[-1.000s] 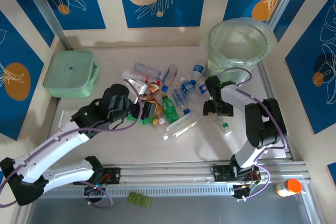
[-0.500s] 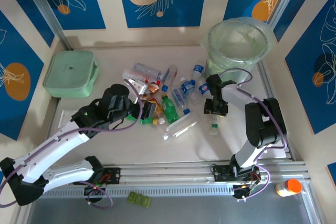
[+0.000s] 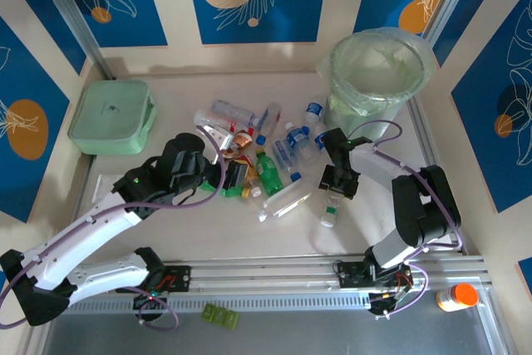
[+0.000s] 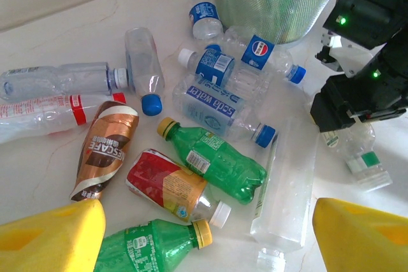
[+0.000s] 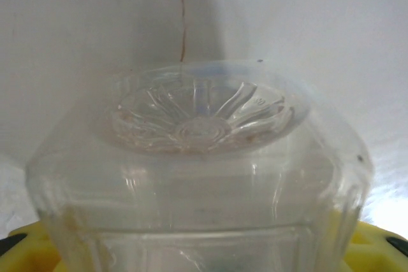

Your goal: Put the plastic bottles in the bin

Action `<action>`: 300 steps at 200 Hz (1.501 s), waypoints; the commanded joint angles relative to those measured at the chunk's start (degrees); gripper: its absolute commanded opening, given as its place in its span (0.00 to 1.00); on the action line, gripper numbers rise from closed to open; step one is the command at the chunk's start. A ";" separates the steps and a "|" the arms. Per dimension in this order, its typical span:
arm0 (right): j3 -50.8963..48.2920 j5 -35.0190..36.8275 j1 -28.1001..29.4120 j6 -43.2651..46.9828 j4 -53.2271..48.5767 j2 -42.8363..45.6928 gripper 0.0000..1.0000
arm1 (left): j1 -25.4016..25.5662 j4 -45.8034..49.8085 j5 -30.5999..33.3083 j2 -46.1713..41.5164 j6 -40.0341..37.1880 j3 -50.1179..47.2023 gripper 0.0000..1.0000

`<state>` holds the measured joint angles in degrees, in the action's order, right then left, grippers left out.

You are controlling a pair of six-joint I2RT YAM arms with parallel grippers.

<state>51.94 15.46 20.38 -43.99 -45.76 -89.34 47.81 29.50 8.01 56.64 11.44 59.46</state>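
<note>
Right gripper [image 3: 336, 195] has its fingers clamped on a clear bottle [image 3: 329, 214] with a green label, down on the near side of the bin [image 3: 353, 112]. Left gripper [image 3: 234, 177] hangs wide open, holding nothing, over the heap of bottles [image 3: 268, 172] lying left of the bin.

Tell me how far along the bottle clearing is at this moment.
Done: nothing evident; no bottle can be made out inside the bin from above. In hand: the right gripper is closed on a small clear bottle with a green label, short of the bin. Left: the pile of bottles lying on the table, with the left gripper open over it.
</note>
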 commanded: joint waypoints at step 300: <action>15.06 -4.13 10.17 13.40 -12.78 31.28 0.40 | 0.09 1.84 -8.17 -1.21 4.86 6.91 0.84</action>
<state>60.64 11.77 30.74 -34.89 -54.30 -58.00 47.81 30.87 2.98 56.58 13.85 61.93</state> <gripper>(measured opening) 0.552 0.833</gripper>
